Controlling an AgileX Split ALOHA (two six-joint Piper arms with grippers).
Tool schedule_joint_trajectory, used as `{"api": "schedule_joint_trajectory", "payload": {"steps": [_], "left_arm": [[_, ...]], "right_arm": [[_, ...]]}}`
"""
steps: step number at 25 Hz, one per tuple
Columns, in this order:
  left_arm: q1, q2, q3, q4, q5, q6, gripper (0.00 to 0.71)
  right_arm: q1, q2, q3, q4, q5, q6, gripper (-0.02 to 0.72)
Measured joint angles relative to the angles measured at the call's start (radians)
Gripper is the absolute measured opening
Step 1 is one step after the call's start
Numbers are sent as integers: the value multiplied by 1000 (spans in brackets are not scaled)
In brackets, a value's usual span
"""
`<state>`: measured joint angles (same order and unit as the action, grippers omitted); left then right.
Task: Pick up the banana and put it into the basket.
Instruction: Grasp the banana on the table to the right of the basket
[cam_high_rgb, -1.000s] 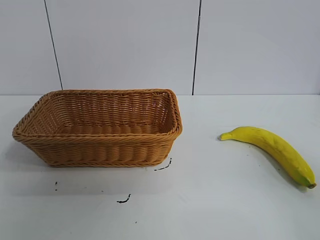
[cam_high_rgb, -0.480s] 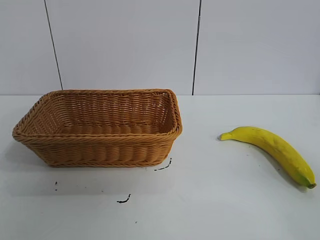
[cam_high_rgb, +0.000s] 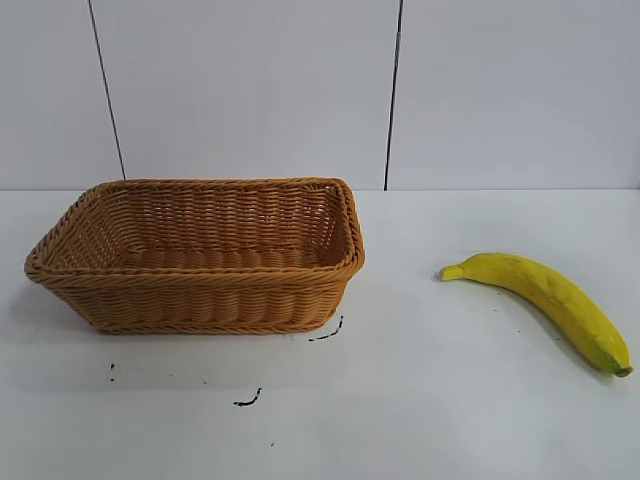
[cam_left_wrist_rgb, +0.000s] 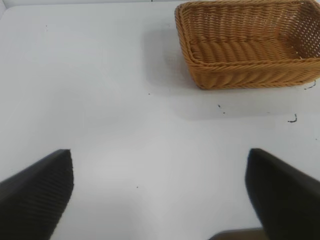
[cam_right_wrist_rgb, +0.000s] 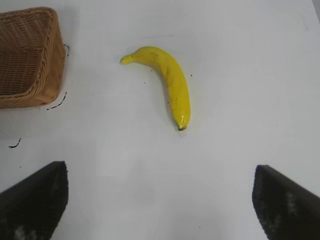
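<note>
The yellow banana lies flat on the white table at the right, its greenish tip toward the front right. It also shows in the right wrist view. The tan wicker basket stands at the left, with nothing in it; it shows in the left wrist view and partly in the right wrist view. Neither arm shows in the exterior view. My left gripper is open over bare table, well apart from the basket. My right gripper is open over bare table, short of the banana.
The white table bears a few small black marks in front of the basket. A white panelled wall stands behind the table.
</note>
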<state>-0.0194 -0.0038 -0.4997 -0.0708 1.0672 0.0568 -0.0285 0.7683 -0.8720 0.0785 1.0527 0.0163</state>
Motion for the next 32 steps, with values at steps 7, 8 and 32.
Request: {"api": "schedule_joint_trajectory", "payload": {"steps": [7, 8, 32], "left_arm": [[0, 0, 0, 0, 0, 0, 693], [0, 0, 0, 0, 0, 0, 693], [0, 0, 0, 0, -1, 0, 693]], "right_arm": [[0, 368, -186, -12, 10, -22, 690], [0, 417, -208, -12, 12, -27, 690], [0, 977, -443, 88, -136, -441, 690]]}}
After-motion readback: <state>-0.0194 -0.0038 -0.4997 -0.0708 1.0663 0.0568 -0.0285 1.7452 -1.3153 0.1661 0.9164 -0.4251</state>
